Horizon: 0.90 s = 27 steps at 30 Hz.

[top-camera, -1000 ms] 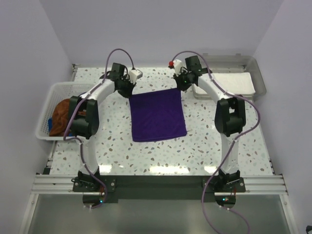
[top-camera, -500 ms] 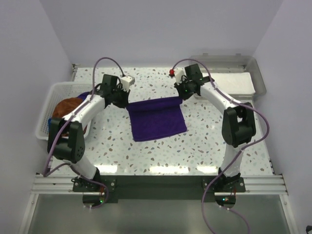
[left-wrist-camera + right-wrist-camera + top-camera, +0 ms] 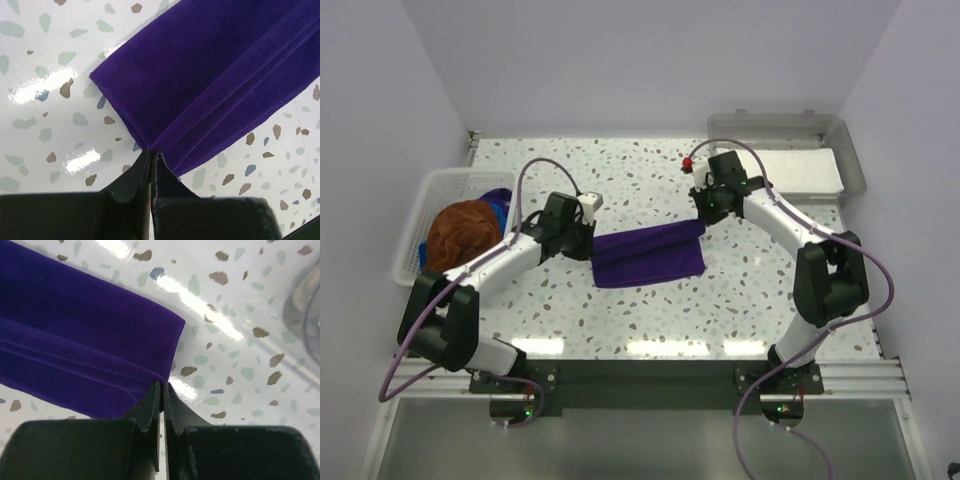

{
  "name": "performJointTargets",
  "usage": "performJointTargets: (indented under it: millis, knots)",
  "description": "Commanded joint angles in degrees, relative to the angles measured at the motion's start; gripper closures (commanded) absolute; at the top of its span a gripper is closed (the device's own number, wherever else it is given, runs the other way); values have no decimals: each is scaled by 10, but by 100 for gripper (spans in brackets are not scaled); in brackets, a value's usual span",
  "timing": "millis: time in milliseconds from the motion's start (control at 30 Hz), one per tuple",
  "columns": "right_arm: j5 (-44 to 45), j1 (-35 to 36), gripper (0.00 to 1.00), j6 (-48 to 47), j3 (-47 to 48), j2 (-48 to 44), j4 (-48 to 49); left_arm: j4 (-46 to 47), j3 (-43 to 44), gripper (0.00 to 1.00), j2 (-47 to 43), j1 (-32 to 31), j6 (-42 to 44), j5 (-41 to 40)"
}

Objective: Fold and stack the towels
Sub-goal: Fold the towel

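purple towel (image 3: 648,255) lies on the speckled table (image 3: 740,310), about midway between the two arms. its near part is spread flat on the surface, so that it serves as the lower layer of a fold. its far edge is lifted off the table and turned back toward the near edge, and a doubled band of cloth is seen along the towel's far side.

that edge is pinched at its left corner by the left gripper (image 3: 151,156), whose jaws are closed tight on the hem. at its right corner it is pinched by the right gripper (image 3: 162,385), likewise clamped on the hem with no gap seen between the fingers. the two corners are held level and well apart, it is judged, so that the edge is drawn taut and straight and can be laid squarely on the near edge. a slack or skewed edge would give a crooked fold. the fold is judged to be about half made, with release not yet due.

farther off at the left a white basket (image 3: 412,250) is seen. a rust-brown towel (image 3: 455,232) is bunched in it with a blue towel (image 3: 500,197) behind, both unfolded and presumably stored there until wanted. farthest off at the right a grey tray (image 3: 852,165) lined with a white sheet (image 3: 800,170) is placed, probably as the spot meant for the finished stack.
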Motion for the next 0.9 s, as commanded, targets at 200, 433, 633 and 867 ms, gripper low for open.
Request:
performJointTargets:
  millis: [200,433,633,867]
  knots:
    - [-3,-8,100,71,-104,-41,45,-8,-21,100,-12,8,-39,-79]
    - [-8,-8,100,79,-130,-45,55,-25,-27,100,-2,7,-41,-57]
    - [-19,-8,100,92,-116,-54,52,-26,-24,100,-4,8,-44,-67]
    - [-16,-7,100,100,-98,-79,38,-58,22,100,-11,8,-37,-77]
